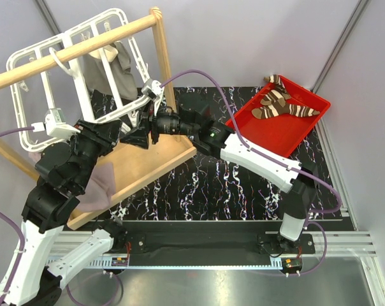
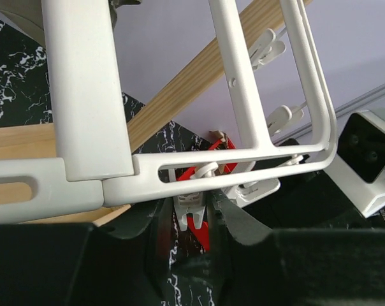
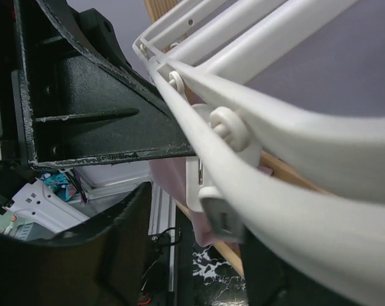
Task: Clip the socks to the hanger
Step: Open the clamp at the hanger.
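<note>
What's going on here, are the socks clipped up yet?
Not yet. The socks lie in the red tray, untouched. Both arms are at the white hanger on the wooden rail: the left claw straddles one of its clips, the right claw stands open around its frame. A grey cloth hangs from it.

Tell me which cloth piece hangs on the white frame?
The plain grey-beige cloth; the pink cloth lies on the wooden board, the striped socks in the red tray.
</note>
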### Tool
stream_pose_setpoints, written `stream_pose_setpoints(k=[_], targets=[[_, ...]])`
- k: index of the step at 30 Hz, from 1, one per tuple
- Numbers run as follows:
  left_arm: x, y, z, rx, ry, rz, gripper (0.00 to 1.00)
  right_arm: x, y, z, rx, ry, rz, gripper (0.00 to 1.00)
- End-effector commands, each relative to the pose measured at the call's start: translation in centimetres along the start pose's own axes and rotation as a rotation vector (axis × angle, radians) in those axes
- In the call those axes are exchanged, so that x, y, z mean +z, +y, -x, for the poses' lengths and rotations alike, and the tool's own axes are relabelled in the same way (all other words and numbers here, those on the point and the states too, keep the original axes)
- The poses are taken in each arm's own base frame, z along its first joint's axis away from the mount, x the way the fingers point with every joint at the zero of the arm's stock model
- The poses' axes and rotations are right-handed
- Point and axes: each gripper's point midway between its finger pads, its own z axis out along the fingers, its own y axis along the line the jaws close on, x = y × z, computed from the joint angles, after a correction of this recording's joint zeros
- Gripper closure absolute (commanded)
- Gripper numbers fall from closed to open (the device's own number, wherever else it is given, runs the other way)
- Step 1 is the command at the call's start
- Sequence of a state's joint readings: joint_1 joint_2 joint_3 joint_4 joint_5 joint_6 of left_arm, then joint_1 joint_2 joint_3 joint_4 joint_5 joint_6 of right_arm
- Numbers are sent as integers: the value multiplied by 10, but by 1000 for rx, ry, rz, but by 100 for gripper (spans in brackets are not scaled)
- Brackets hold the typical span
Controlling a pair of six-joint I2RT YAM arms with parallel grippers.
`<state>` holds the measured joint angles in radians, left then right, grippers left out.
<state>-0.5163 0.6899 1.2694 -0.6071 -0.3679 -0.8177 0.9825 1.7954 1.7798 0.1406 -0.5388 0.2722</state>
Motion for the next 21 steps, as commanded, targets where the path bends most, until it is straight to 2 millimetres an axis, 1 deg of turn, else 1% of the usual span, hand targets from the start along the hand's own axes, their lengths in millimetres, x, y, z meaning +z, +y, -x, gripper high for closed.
stream_pose_setpoints(k=[1,2,5,6,7,8,9,11,12,15,16,19,20,21], targets=[[1,-7,22,-12,-85,-8,100,-10,19,17,-45,-8,-15,37],[0,-7,21,-17,-79,-8,100,-12,17,16,-50,-3,-26,32],[-3,-7,21,-36,-68,-2,100,-19,17,16,-74,-1,-43,28],[-4,-6,19,-43,-60,2,100,-20,17,12,-83,-3,-41,28],[-4,-8,18,-55,-52,1,100,-24,21,17,-96,-16,-32,28],[-6,-7,18,-59,-44,5,100,-26,23,17,-102,-19,-25,28],[-6,-10,16,-65,-29,-3,100,-27,26,13,-112,-14,-2,29],[-8,-14,14,-89,-11,-17,100,-31,33,15,-120,-22,27,30],[-10,-18,12,-100,6,-41,100,-33,44,14,-128,-29,77,33],[-17,-30,9,-146,41,-96,100,-38,57,14,-109,-48,135,37],[-21,-34,11,-165,42,-119,100,-41,60,16,-102,-51,140,39],[-33,-43,13,-199,54,-170,100,-48,64,24,-54,-48,115,39],[-35,-44,13,-208,58,-180,100,-50,67,26,-37,-45,110,37],[-38,-46,12,-219,68,-193,100,-53,70,33,-6,-45,98,36]])
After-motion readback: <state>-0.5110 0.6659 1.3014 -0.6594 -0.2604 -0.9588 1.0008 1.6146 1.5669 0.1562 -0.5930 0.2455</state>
